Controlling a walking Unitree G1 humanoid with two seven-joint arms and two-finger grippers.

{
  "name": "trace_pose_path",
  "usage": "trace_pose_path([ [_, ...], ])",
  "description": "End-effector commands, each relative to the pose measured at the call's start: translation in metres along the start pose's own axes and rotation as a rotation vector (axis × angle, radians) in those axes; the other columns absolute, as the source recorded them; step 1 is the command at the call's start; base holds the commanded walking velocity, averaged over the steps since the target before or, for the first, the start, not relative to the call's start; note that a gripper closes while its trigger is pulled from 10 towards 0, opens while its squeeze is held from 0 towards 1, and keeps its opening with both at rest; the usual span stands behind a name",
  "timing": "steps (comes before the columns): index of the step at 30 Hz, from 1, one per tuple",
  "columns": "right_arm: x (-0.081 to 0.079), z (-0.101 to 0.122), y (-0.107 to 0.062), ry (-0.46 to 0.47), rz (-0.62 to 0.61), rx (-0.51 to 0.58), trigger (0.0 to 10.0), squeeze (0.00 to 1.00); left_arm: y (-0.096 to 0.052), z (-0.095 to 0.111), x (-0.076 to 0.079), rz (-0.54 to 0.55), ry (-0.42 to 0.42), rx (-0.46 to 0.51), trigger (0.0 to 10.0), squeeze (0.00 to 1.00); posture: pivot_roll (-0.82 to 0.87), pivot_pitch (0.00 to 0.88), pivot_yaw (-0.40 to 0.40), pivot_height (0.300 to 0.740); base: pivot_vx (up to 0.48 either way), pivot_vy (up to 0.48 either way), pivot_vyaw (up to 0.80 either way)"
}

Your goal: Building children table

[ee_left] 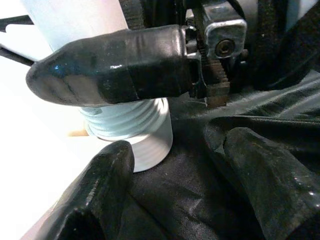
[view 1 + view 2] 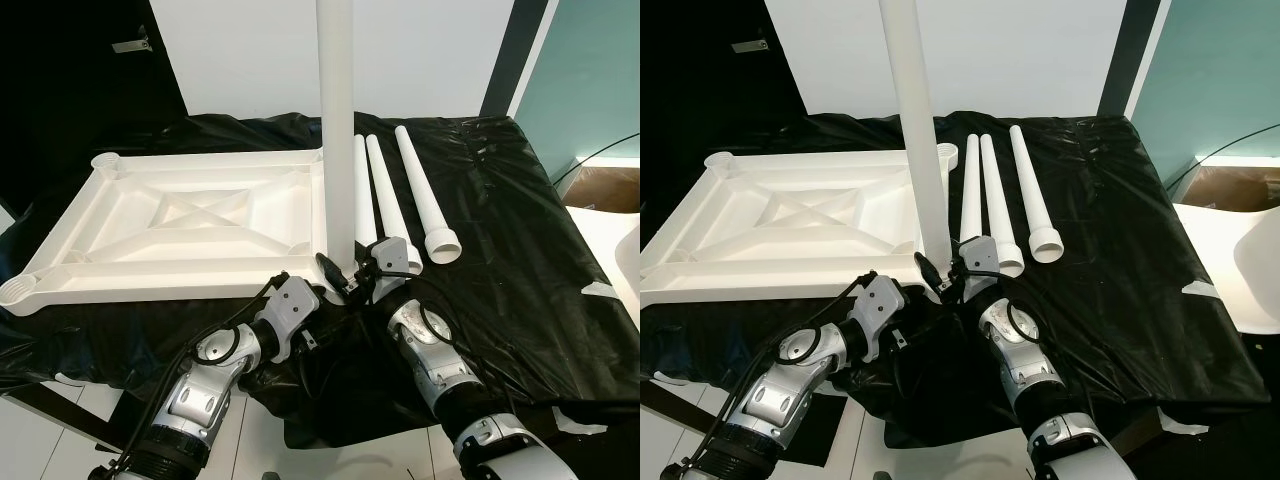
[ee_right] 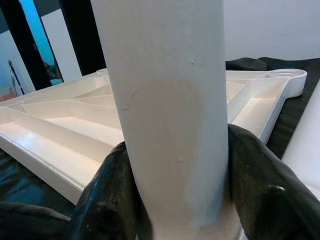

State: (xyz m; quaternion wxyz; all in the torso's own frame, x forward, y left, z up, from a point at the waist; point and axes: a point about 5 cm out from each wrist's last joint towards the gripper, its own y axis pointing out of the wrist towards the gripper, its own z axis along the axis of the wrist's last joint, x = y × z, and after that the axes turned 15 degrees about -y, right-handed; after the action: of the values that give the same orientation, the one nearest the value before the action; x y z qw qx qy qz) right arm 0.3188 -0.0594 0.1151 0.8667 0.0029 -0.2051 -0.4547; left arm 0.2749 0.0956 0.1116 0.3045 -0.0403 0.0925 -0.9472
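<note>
Standing upright at the near right corner of the upturned white tabletop (image 2: 190, 225), a white table leg (image 2: 336, 130) is rising out of the top of the head views, its threaded foot sitting in the corner socket (image 1: 145, 145). The right gripper (image 3: 175, 200) is clamping this leg low down, one black finger (image 3: 107, 200) pressing at 9 o'clock of the tube and the other at 3 o'clock, both touching it. The left gripper (image 1: 120, 125) is sitting at the leg's base with its fingers parted, neither finger (image 1: 110, 65) touching the tube. The tabletop is lying underside up on a black sheet (image 2: 520, 230), ribs showing. Three loose legs (image 2: 425, 195) are lying side by side on the sheet at 3 o'clock of the tabletop, just beyond the right gripper.
</note>
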Motion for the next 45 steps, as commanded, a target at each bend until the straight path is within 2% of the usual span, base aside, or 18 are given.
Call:
trace_pose_path([
  [1, -0.004, -0.008, -0.001, -0.006, 0.049, -0.055, 10.0, 0.58, -0.001, -0.002, -0.002, 0.023, 0.009, -0.005, 10.0, 0.0, 0.13, 0.0, 0.025, 0.74, 0.0, 0.0, 0.0],
  [2, -0.004, -0.008, -0.001, -0.006, 0.049, -0.055, 10.0, 0.58, -0.001, -0.002, -0.002, 0.023, 0.009, -0.005, 10.0, 0.0, 0.13, 0.0, 0.025, 0.74, 0.0, 0.0, 0.0],
  [3, -0.003, -0.008, -0.001, -0.005, 0.075, -0.055, 10.0, 1.0, -0.001, -0.002, -0.002, 0.022, 0.008, -0.005, 10.0, 0.0, 0.12, 0.0, 0.027, 0.74, 0.0, 0.0, 0.0],
  [7, 0.004, -0.009, -0.003, -0.028, 0.162, -0.071, 10.0, 0.97, 0.0, -0.002, -0.001, 0.018, 0.006, -0.004, 10.0, 0.0, 0.12, 0.0, 0.026, 0.74, 0.0, 0.0, 0.0],
  [8, 0.007, -0.009, -0.004, -0.051, 0.219, -0.074, 10.0, 0.0, 0.0, -0.002, -0.001, 0.017, 0.005, -0.003, 10.0, 0.0, 0.12, 0.0, 0.026, 0.74, 0.0, 0.0, 0.0],
  [11, 0.016, -0.009, -0.005, -0.101, 0.304, -0.074, 10.0, 0.0, 0.001, -0.002, -0.001, 0.015, 0.005, -0.002, 10.0, 0.0, 0.11, 0.0, 0.025, 0.74, 0.0, 0.0, 0.0],
  [16, 0.021, -0.008, -0.005, -0.121, 0.331, -0.072, 10.0, 0.0, 0.002, -0.002, -0.001, 0.014, 0.005, -0.002, 10.0, 0.0, 0.11, 0.0, 0.026, 0.74, 0.0, 0.0, 0.0],
  [17, 0.031, -0.006, -0.002, -0.141, 0.362, -0.074, 4.2, 0.0, 0.002, -0.002, -0.001, 0.014, 0.006, -0.001, 10.0, 0.0, 0.11, 0.0, 0.023, 0.74, 0.0, 0.0, 0.0],
  [19, 0.031, -0.006, -0.002, -0.141, 0.362, -0.074, 4.2, 0.0, 0.002, -0.002, -0.001, 0.014, 0.006, -0.001, 10.0, 0.0, 0.11, 0.0, 0.023, 0.74, 0.0, 0.0, 0.0],
  [20, 0.039, -0.002, 0.0, -0.155, 0.405, -0.072, 0.0, 0.0, 0.003, -0.001, -0.001, 0.014, 0.007, 0.0, 10.0, 0.0, 0.11, 0.0, 0.021, 0.74, 0.0, 0.0, 0.0],
  [22, 0.047, 0.003, 0.004, -0.162, 0.468, -0.065, 0.0, 0.0, 0.003, -0.001, -0.001, 0.018, 0.008, 0.002, 10.0, 0.0, 0.11, 0.0, 0.021, 0.74, 0.0, 0.0, 0.0],
  [28, 0.045, 0.001, 0.002, -0.136, 0.471, -0.078, 0.0, 0.0, 0.001, -0.002, -0.001, 0.024, 0.005, 0.001, 10.0, 0.0, 0.13, 0.0, 0.014, 0.74, 0.0, 0.0, 0.0],
  [30, 0.03, -0.004, -0.003, -0.085, 0.38, -0.077, 0.0, 0.0, 0.0, -0.003, 0.0, 0.028, 0.003, 0.001, 10.0, 0.0, 0.13, 0.0, 0.005, 0.74, 0.0, 0.0, 0.0],
  [31, 0.03, -0.004, -0.003, -0.085, 0.38, -0.077, 0.0, 0.0, 0.0, -0.003, 0.0, 0.028, 0.003, 0.001, 10.0, 0.0, 0.13, 0.0, 0.005, 0.74, 0.0, 0.0, 0.0],
  [33, 0.017, -0.005, -0.011, -0.043, 0.202, -0.034, 0.0, 0.0, 0.0, -0.003, -0.001, 0.035, 0.001, 0.004, 10.0, 0.0, 0.13, 0.0, 0.005, 0.74, 0.0, 0.0, 0.0],
  [38, -0.001, -0.005, -0.027, 0.035, 0.037, 0.013, 0.0, 0.0, -0.001, -0.003, -0.001, 0.03, 0.002, 0.002, 10.0, 0.0, 0.13, 0.0, 0.015, 0.74, 0.0, 0.0, 0.0],
  [43, 0.006, -0.011, -0.027, 0.04, 0.011, -0.007, 0.0, 0.0, -0.001, -0.003, -0.001, 0.023, 0.004, -0.002, 10.0, 0.0, 0.12, 0.0, 0.027, 0.74, 0.0, 0.0, 0.0],
  [45, 0.008, -0.016, -0.033, -0.003, 0.067, -0.034, 0.1, 0.0, 0.001, -0.003, 0.0, 0.011, 0.01, -0.006, 10.0, 0.0, 0.11, 0.0, 0.029, 0.74, 0.0, 0.0, 0.0],
])
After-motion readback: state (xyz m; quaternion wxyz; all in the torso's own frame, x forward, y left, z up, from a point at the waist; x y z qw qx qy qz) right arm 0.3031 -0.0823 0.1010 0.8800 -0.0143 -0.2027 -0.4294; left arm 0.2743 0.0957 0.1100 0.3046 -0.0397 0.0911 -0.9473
